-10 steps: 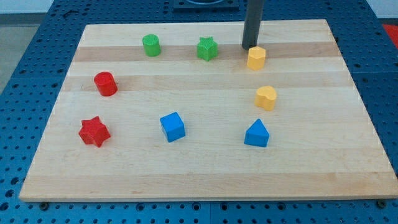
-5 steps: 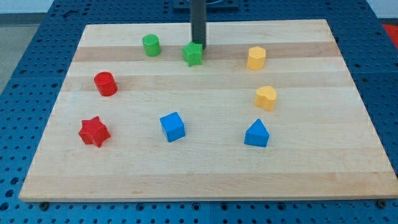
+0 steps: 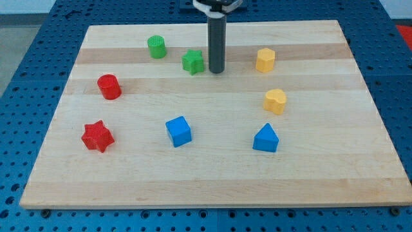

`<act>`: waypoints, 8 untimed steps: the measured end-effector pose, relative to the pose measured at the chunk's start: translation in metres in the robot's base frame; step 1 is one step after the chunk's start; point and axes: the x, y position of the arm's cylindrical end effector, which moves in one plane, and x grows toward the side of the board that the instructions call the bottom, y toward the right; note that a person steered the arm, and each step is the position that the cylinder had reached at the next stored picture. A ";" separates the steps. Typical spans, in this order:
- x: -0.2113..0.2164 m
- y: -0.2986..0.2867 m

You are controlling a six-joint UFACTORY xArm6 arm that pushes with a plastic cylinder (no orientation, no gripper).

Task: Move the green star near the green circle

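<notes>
Rod upright near the top centre of the frame, my tip [image 3: 216,71] resting on the wooden board [image 3: 212,174] just to the right of the green star [image 3: 192,62]; a thin strip of wood seems to show between them, so I read them as close but not touching, though the gap is too narrow to be sure. Nothing is held; the rod is a bare pusher. Its upper end, with a pale collar, is cut off by the top edge of the frame. Green star sits in the upper middle, down and to the right of the green circle [image 3: 156,47], near it, with clear board between. Red cylinder [image 3: 109,86] lies at the left, red star [image 3: 97,136] at the lower left. Blue cube [image 3: 178,131] sits below centre, blue triangular block [image 3: 266,138] to its right. Yellow hexagonal block [image 3: 265,60] stands right of the rod, apart from it; the yellow block [image 3: 275,101] below it looks heart-shaped, outline hard to make out. Blue perforated table [image 3: 29,77] surrounds the board.
</notes>
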 end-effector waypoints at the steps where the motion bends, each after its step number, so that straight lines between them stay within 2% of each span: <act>1: -0.009 -0.046; 2: -0.023 -0.071; 4: -0.029 -0.058; 6: -0.104 -0.055; 7: -0.106 -0.032; 8: -0.133 -0.003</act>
